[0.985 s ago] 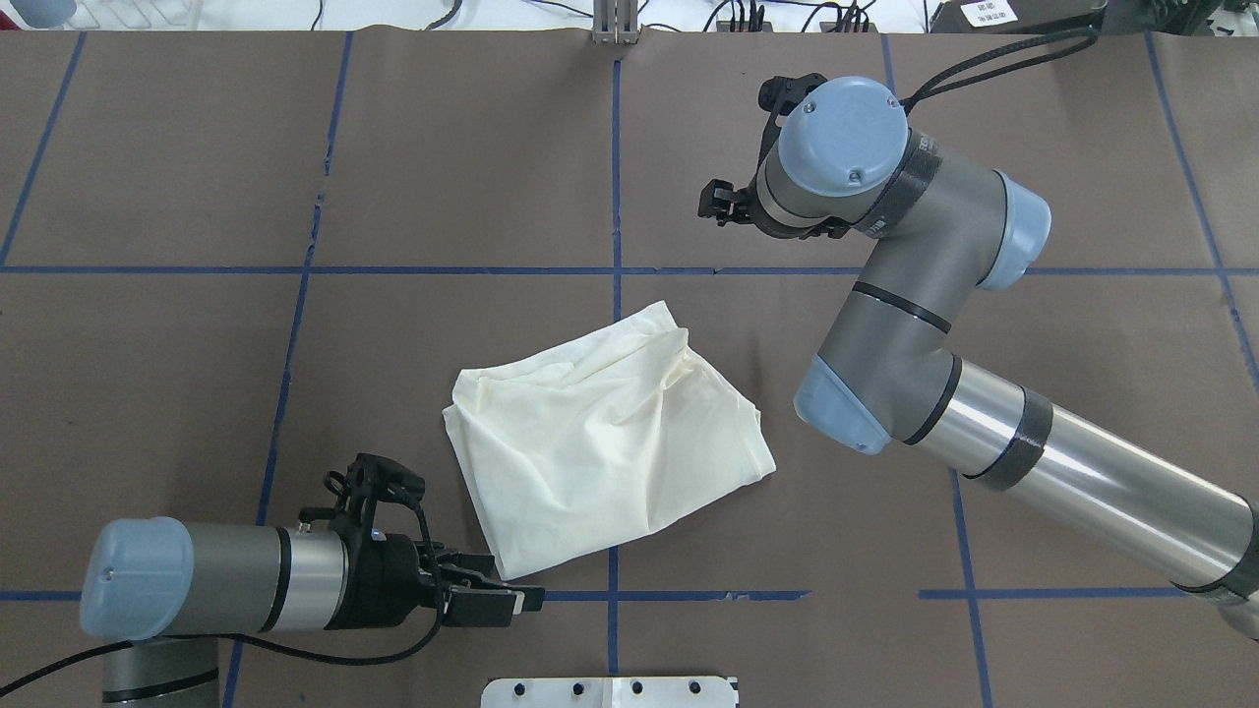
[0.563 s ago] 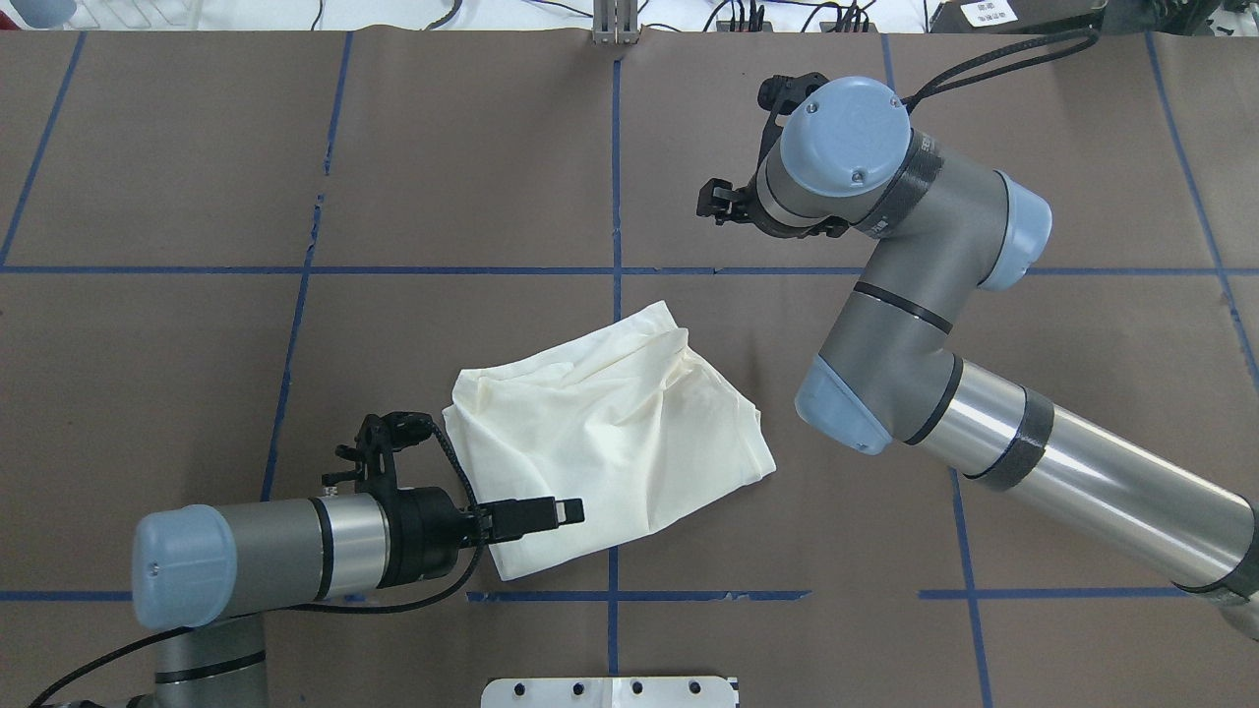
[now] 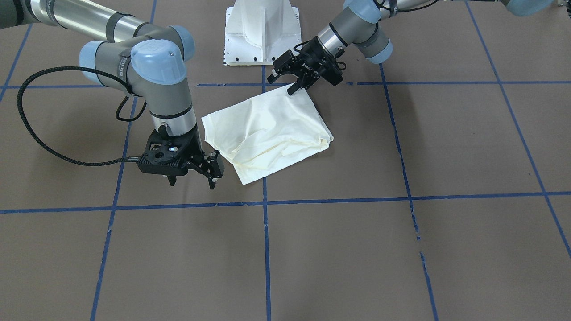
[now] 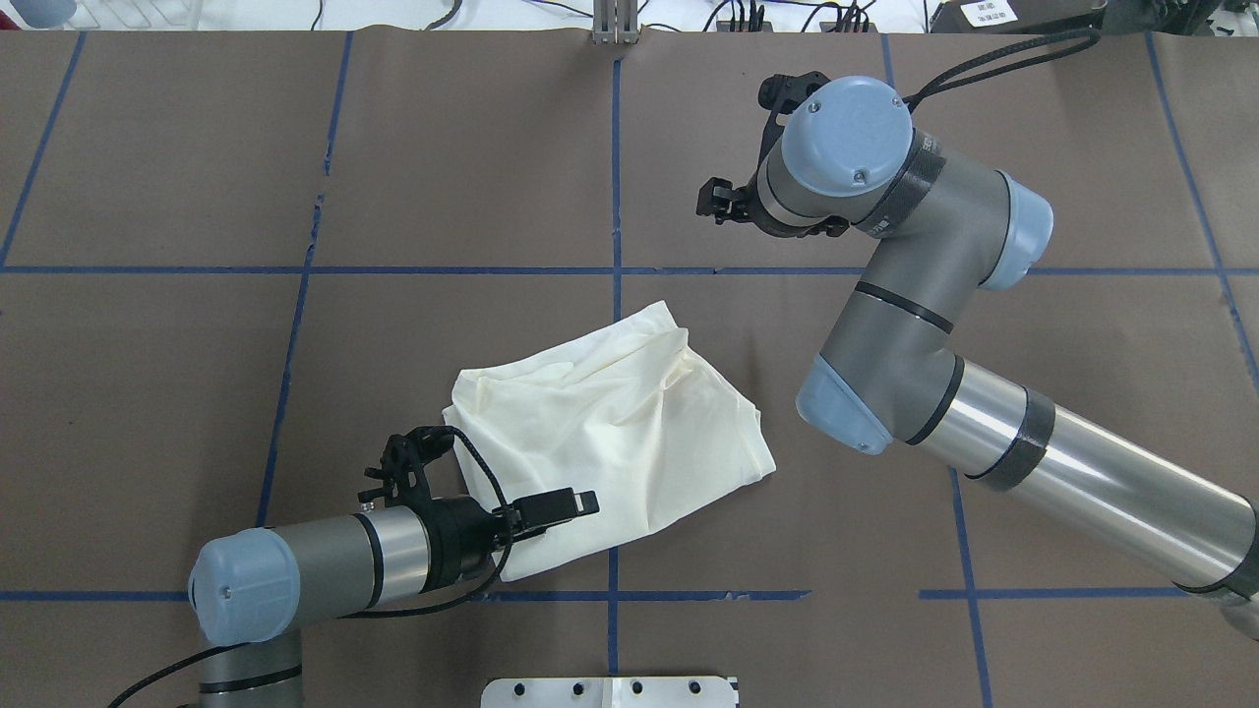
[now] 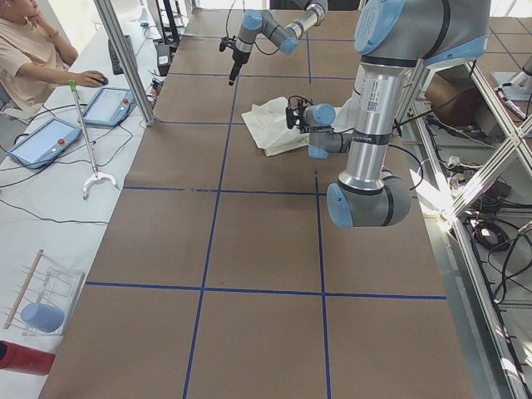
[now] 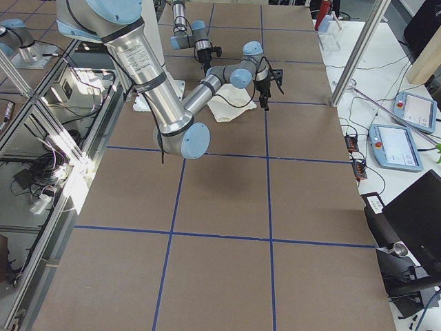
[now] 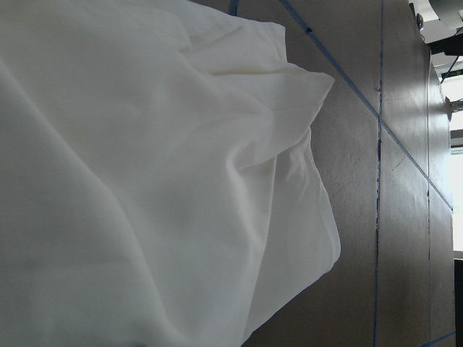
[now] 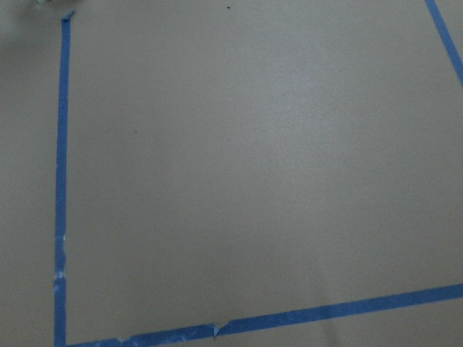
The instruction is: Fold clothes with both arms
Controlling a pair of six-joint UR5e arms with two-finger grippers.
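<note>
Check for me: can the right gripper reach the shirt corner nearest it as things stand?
Probably yes. The right gripper hangs open, fingers down, just beside the shirt, with only bare table between it and that corner. The left gripper is at the opposite corner, clear of that path.

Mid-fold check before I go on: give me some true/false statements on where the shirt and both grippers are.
1. The shirt shows only plain cream cloth, no print. True.
2. The right gripper is holding the shirt. False: it hangs over the bare table, apart from the shirt, with its jaws spread.
3. The left gripper is over the shirt's edge nearest the robot. True.
4. The shirt is spread flat with both sleeves out. False: it lies in a compact, wrinkled, folded bundle, and no sleeve sticks out.
5. The shirt lies across the table's middle blue tape line. True.
</note>
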